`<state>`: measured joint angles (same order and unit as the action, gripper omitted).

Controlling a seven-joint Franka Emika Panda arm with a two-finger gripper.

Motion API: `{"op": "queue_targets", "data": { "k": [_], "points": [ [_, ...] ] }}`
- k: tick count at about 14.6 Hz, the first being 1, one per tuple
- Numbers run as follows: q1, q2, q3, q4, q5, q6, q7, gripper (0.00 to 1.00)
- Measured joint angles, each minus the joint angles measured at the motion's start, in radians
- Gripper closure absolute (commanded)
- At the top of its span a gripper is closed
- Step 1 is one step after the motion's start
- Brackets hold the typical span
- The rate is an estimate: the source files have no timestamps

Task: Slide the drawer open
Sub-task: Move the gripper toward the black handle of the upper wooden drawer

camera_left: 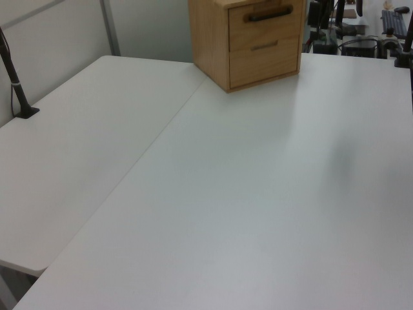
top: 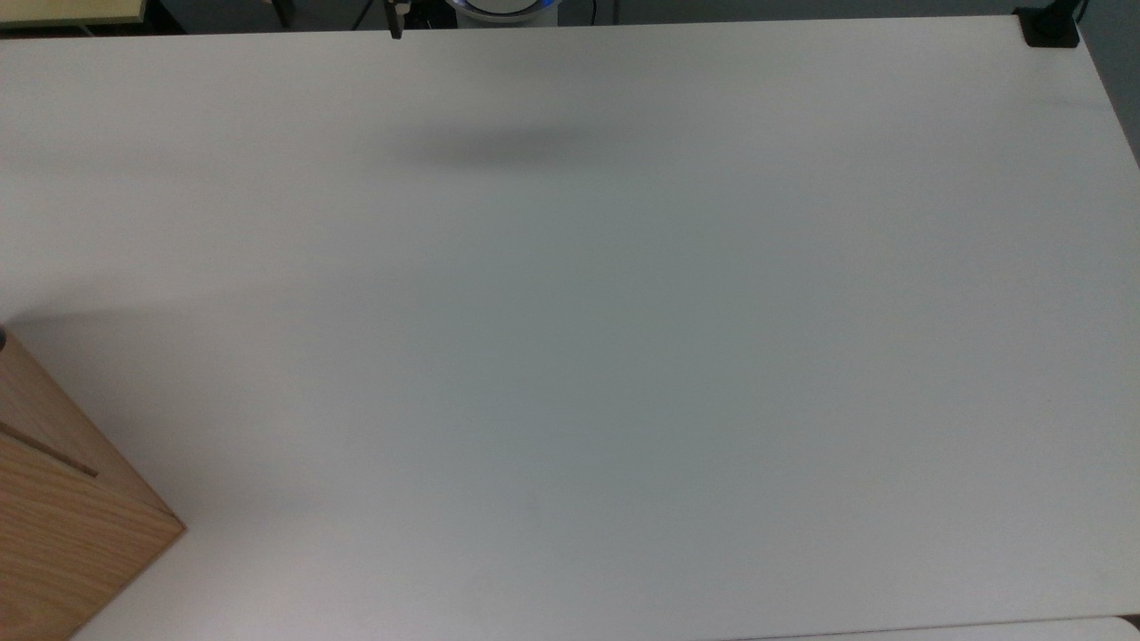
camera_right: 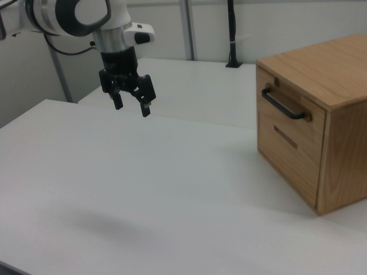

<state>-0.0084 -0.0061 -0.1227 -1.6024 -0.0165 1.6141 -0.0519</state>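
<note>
A broad white tabletop fills the scene, with pale partition walls behind it in the right view.

In the upper left of the right view, the white robot arm hangs its black two-finger gripper above the table, pointing down. The two fingers stand clearly apart with nothing between them, touching nothing; a soft shadow lies on the table below, toward the lower left of the frame.

At the right edge of the right view sits the light oak wooden cabinet, well apart from the gripper. Its upper front holds the light oak wooden drawer with a black curved metal bar handle, pushed in flush with the cabinet front. The front faces the right view's left, toward the gripper's side, and the handle's long axis runs level across it.

In the left view the same drawer sits at the top centre, facing the lower right. In the top view the cabinet corner shows at the lower left.
</note>
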Motion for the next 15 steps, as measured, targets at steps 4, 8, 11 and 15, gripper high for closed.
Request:
{"op": "queue_targets", "data": {
  "k": [4, 8, 11, 15],
  "points": [
    [-0.007, 0.010, -0.034, 0.009, 0.059, 0.000, 0.005, 0.00],
    [-0.013, 0.011, -0.025, 0.010, 0.066, -0.003, 0.004, 0.00],
    [-0.014, 0.013, -0.023, 0.010, 0.066, -0.003, 0.004, 0.00],
    [-0.042, 0.013, -0.028, 0.020, 0.065, 0.019, -0.138, 0.00]
  ]
}}
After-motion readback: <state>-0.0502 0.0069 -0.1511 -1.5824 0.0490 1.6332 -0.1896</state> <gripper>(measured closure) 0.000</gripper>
